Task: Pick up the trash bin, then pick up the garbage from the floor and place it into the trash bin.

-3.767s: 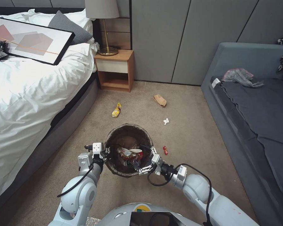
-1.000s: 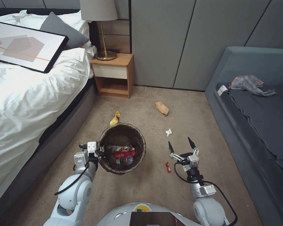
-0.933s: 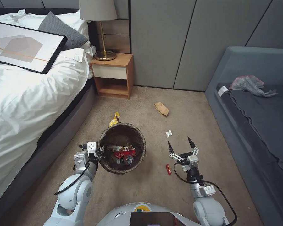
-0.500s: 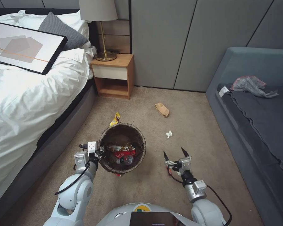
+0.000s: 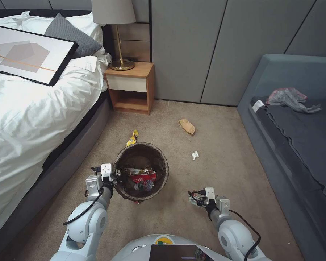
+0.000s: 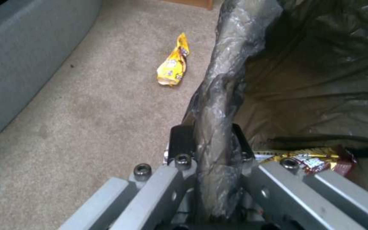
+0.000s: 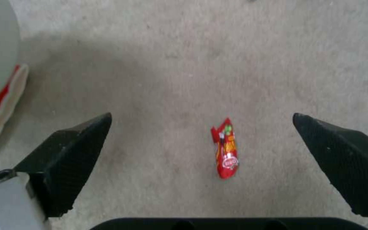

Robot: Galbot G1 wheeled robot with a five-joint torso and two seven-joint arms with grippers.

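Note:
The trash bin (image 5: 141, 170), lined with a dark brown bag, hangs in front of me and holds a red-and-white cup, a bottle and wrappers. My left gripper (image 5: 116, 177) is shut on its rim; the left wrist view shows the pads (image 6: 180, 140) clamping the bag-covered rim (image 6: 220, 95). My right gripper (image 5: 198, 197) points down close to the carpet, right of the bin. It stands open (image 7: 201, 116) with a small red wrapper (image 7: 226, 153) lying between its fingers (image 7: 69, 150), untouched. More garbage lies beyond: a yellow wrapper (image 5: 133, 138), tan paper (image 5: 187, 127) and a white wad (image 5: 195, 155).
A bed (image 5: 32, 119) runs along the left and a grey sofa (image 5: 300, 145) along the right. A wooden nightstand (image 5: 132, 87) with a lamp stands against the back wall. Open carpet (image 5: 221, 145) lies between them.
My right gripper left the bin, swung out to the right, then dropped low and drew back over the red wrapper, staying open. The left gripper keeps its hold on the rim.

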